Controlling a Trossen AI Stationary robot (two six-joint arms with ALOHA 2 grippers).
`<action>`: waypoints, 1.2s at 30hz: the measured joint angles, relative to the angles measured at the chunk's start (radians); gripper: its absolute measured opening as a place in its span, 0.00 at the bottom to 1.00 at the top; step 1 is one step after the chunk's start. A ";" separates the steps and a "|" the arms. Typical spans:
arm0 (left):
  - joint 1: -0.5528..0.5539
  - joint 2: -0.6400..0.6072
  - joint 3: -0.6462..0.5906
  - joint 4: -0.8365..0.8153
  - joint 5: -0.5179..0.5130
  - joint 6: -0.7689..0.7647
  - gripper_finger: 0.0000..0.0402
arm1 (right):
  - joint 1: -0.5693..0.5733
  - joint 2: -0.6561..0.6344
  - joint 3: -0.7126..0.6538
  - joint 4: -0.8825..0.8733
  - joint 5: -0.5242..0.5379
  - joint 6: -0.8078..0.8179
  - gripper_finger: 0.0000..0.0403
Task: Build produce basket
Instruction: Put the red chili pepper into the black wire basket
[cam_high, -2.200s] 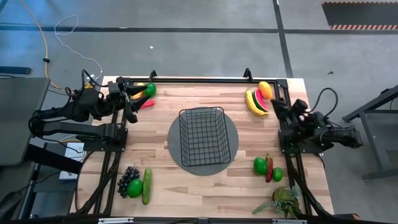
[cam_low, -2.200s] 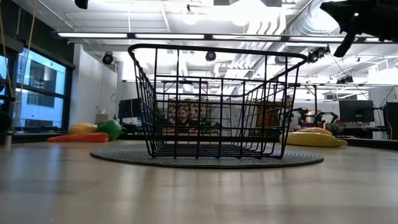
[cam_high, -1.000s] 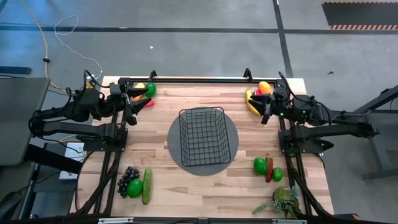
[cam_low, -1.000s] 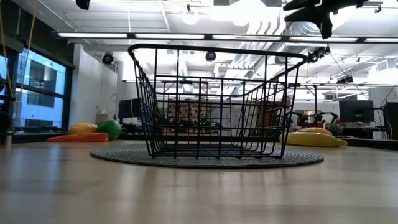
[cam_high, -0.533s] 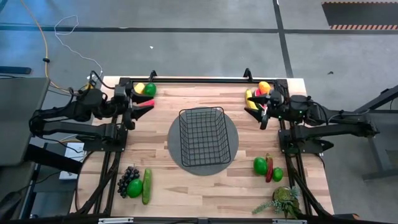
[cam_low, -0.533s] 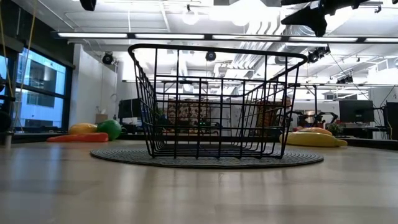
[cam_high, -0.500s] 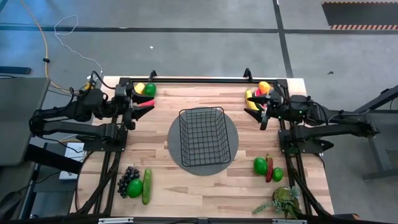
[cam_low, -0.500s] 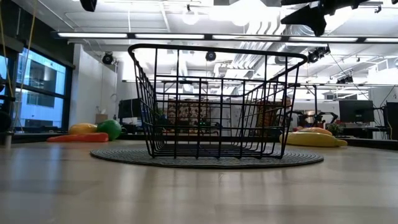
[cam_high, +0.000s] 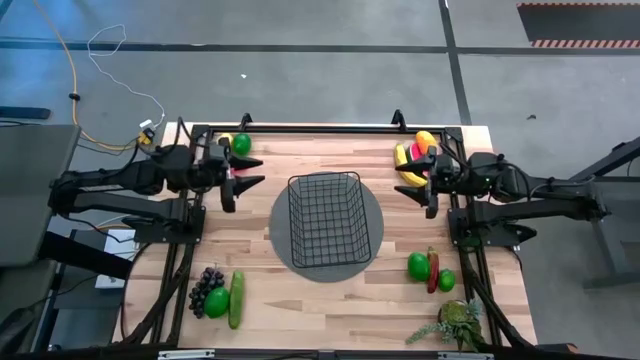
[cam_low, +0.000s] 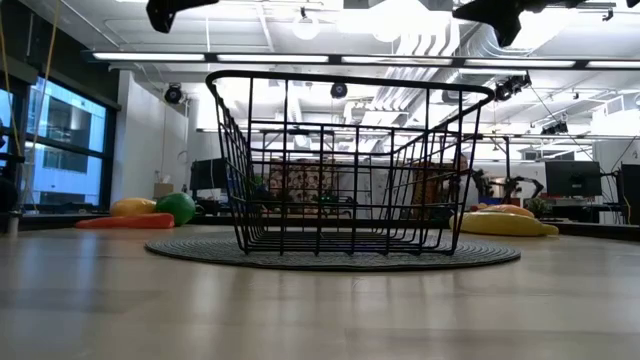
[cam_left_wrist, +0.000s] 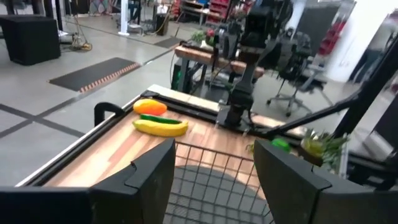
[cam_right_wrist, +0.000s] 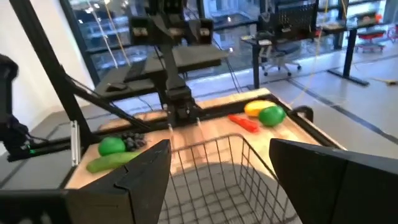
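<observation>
- Plainly, the basket (cam_high: 328, 219) stands empty on a round mat (cam_high: 285, 250) at the middle of the table (cam_high: 300, 300), its long axis running from the far edge toward the near edge.
- The produce lies out at the four corners — a banana (cam_high: 408, 172) with a watermelon slice and an orange at the far right corner, round green fruits (cam_high: 418, 266) near the right edge, grapes (cam_high: 205, 287) and a cucumber (cam_high: 236, 298) at the near left corner.
- The right gripper (cam_high: 425, 192) hangs over the banana group, fingers spread wide and empty; that pile is well below it, so I judge this arm not yet close to a first pick.
- The left gripper (cam_high: 240, 178) — also wide and empty — hangs by the far left corner, pointing toward the basket, with a green fruit (cam_high: 241, 143) just beyond it toward the far edge.
</observation>
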 joint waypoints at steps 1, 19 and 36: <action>0.000 0.006 0.000 0.000 0.000 0.014 0.52 | 0.000 0.000 0.000 0.000 0.000 -0.011 0.64; 0.184 0.239 0.147 -0.440 -0.108 -0.065 0.52 | 0.000 0.001 0.000 0.024 0.115 -0.021 0.64; 0.539 0.673 0.160 -0.738 -0.123 0.099 0.64 | -0.001 0.003 0.000 0.016 0.138 0.059 0.64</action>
